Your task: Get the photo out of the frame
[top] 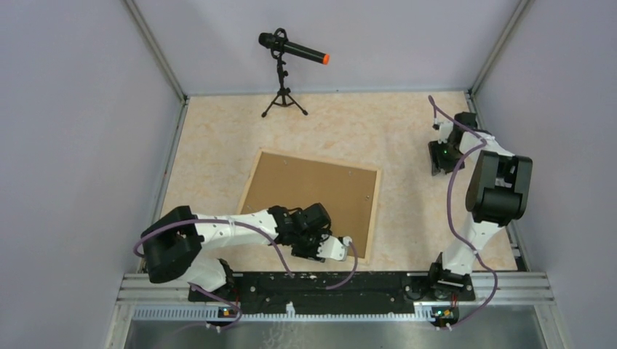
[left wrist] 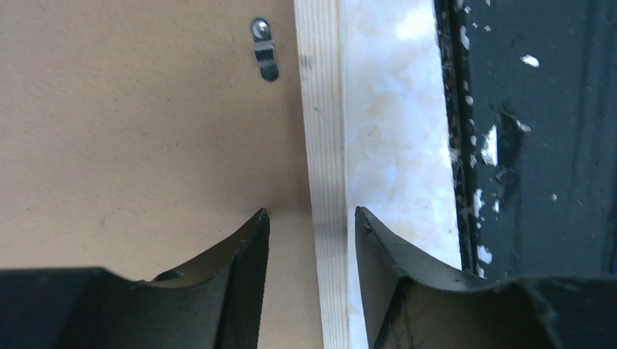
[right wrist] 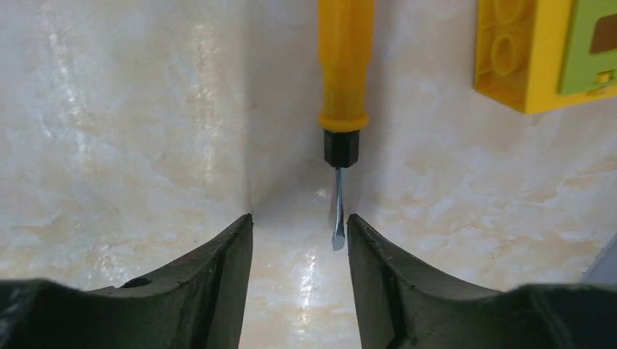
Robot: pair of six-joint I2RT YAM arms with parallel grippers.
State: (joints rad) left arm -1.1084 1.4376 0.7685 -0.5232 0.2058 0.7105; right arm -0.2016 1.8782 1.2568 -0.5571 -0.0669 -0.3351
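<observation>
Face-down frame (top: pixel 313 196) on table (top: pixel 407 127), left end effector (left wrist: pixel 311 222) parted astride its near edge, right end effector (right wrist: pixel 300 222) parted around screwdriver (right wrist: pixel 345 69) tip, right of frame

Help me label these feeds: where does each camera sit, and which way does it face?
Top external: above and behind the bases, looking down at the frame and both arms.
Left wrist: on the left arm, facing down past the open left hand at the frame's edge.
Right wrist: facing down past the open right hand at a screwdriver on the table.
Shared: top and left wrist both show the frame.
</observation>
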